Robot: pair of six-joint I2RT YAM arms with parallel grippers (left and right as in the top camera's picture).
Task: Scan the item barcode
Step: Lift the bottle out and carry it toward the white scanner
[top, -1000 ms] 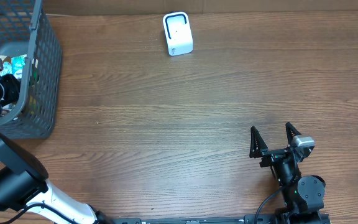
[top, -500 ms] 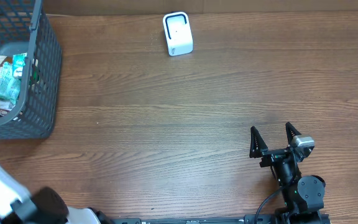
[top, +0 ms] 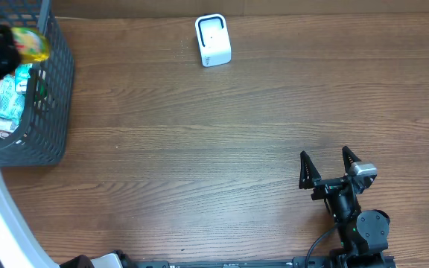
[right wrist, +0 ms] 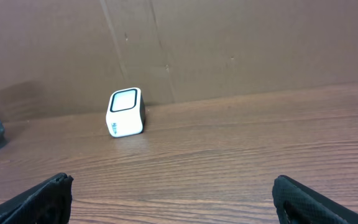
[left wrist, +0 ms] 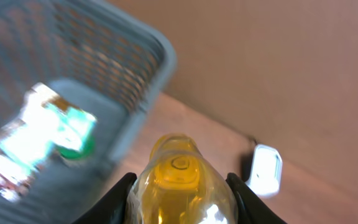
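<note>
The item is a clear bottle of yellow liquid (left wrist: pixel 179 174), seen cap-end on. My left gripper (left wrist: pixel 180 208) is shut on it, one black finger pressing each side. From overhead the bottle (top: pixel 31 44) hangs above the far right rim of the grey mesh basket (top: pixel 56 89). The white barcode scanner (top: pixel 213 41) stands near the table's far edge, well to the right of the bottle; it also shows in the left wrist view as the scanner (left wrist: pixel 267 169). My right gripper (top: pixel 329 168) rests near the front right, open and holding nothing, facing the scanner (right wrist: pixel 125 112).
The basket (left wrist: pixel 154 56) holds several packets, among them a white and teal one (left wrist: pixel 48 134) and a green item (left wrist: pixel 76 146). A brown cardboard wall (right wrist: pixel 229 43) closes off the back of the wooden table (top: pixel 222 149).
My left gripper has come up out of the basket holding the yellow bottle and has moved toward the far rim. The right arm has stayed still.
</note>
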